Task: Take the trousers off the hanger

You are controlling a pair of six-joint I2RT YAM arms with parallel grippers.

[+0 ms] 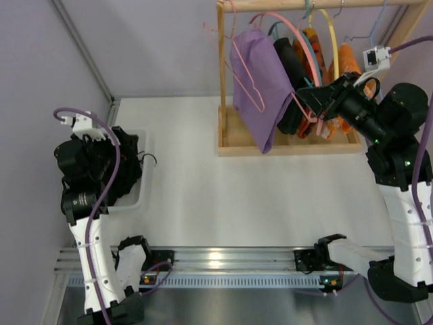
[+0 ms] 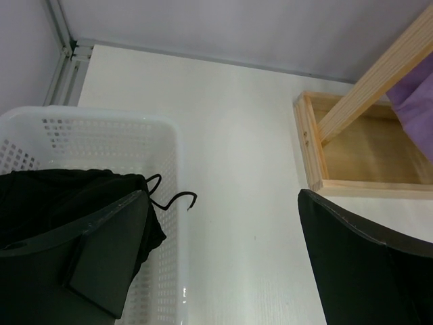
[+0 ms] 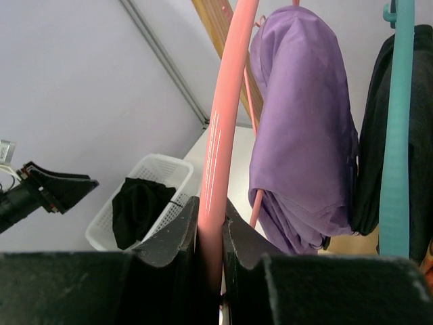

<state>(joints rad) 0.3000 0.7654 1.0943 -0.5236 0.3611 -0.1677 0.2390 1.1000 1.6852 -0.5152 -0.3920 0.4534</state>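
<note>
Purple fabric trousers are hanging folded on the wooden clothes rack at the tabletop's far edge. The right arm's fingers are pinching the curved pink plastic hanger beside them, apparently to move it. The left arm's fingers are hovering spread above a white perforated basket holding black cloth.

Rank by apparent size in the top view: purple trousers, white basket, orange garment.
1. purple trousers, clearly largest.
2. white basket, though the left arm hides much of it.
3. orange garment, only slivers visible, so its rank against the basket is unsure.
</note>
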